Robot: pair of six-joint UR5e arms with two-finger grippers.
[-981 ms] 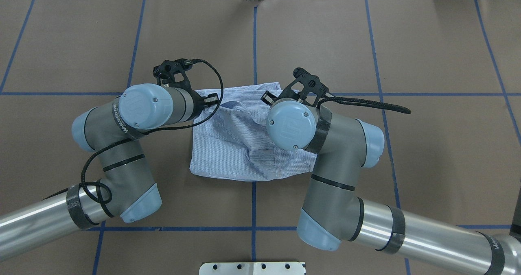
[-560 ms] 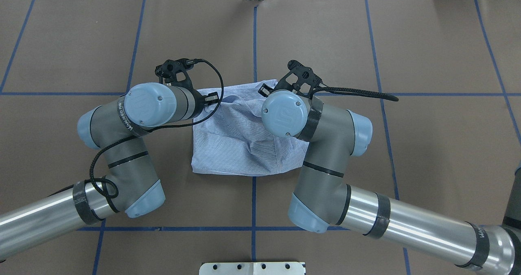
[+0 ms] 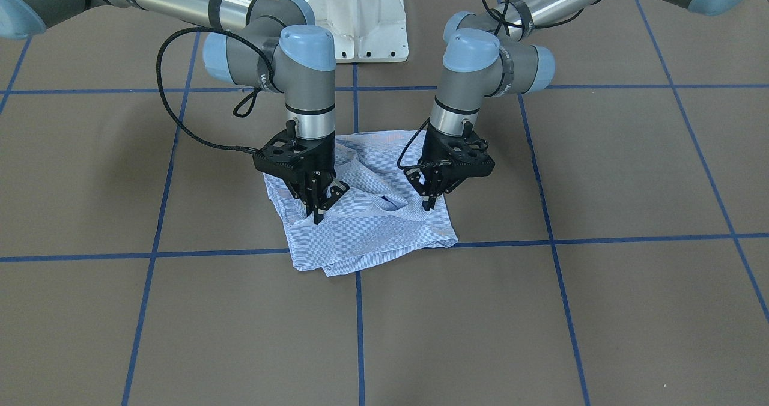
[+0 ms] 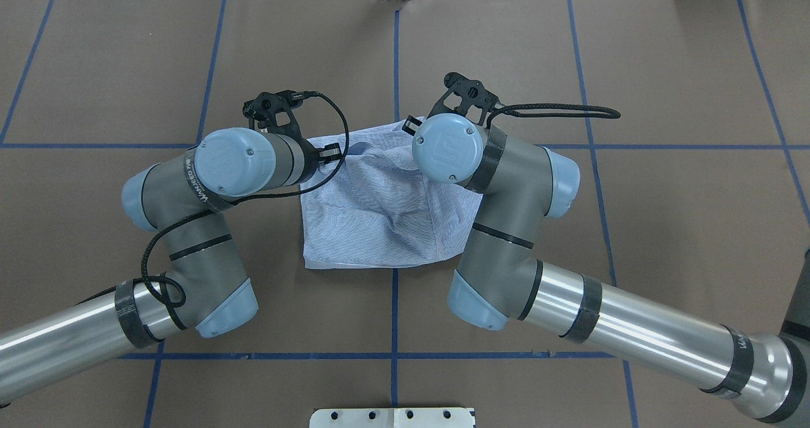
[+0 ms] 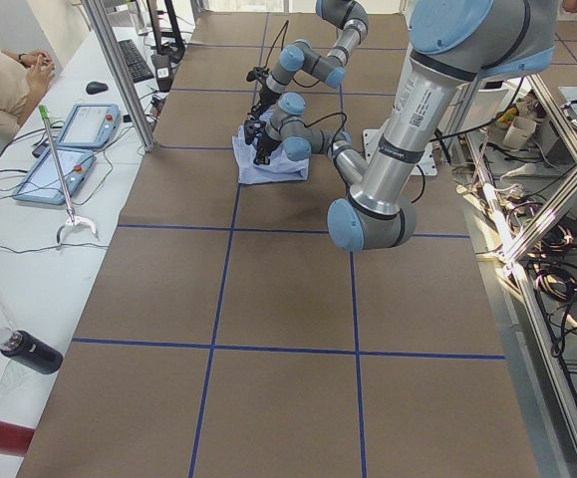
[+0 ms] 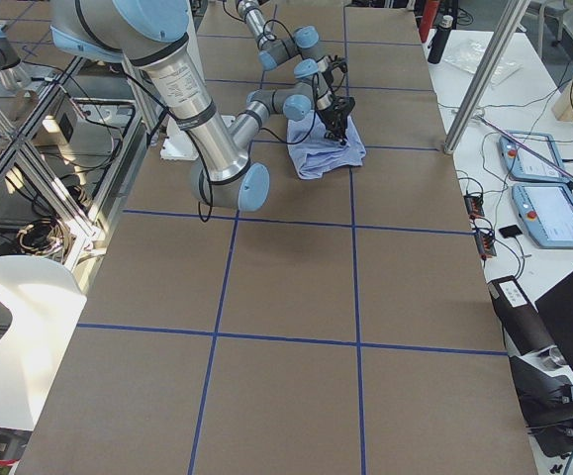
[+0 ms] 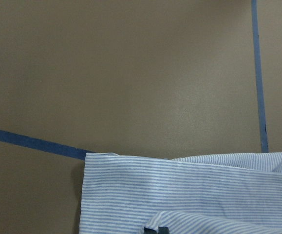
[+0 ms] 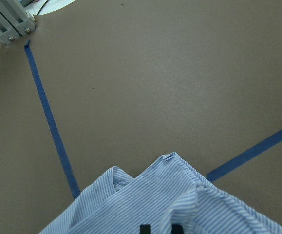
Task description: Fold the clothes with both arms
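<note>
Front-facing view: the shirt [image 3: 366,232] lies as a compact folded bundle in the middle of the table [image 3: 601,310], well apart from every edge. The right gripper [image 3: 319,212] and left gripper [image 3: 429,205] both point down into its top layer. Their jaws are drawn almost together, and each appears to pinch a pleat of cloth.

Overhead view: the left arm [image 4: 237,162] and right arm [image 4: 450,146] cover the bundle's far corners. Its near edge is a clean crease across a tape line [image 4: 395,67]. The fold looks nearly complete. Next, the held edge needs to be laid flat and level along the far side, and then both grips should let go together.

Side views: the grips are too small to judge.

Wrist views: the left shows striped cloth meeting bare table. The right shows two dark fingertips [image 8: 145,228] flanking a raised fold.
</note>
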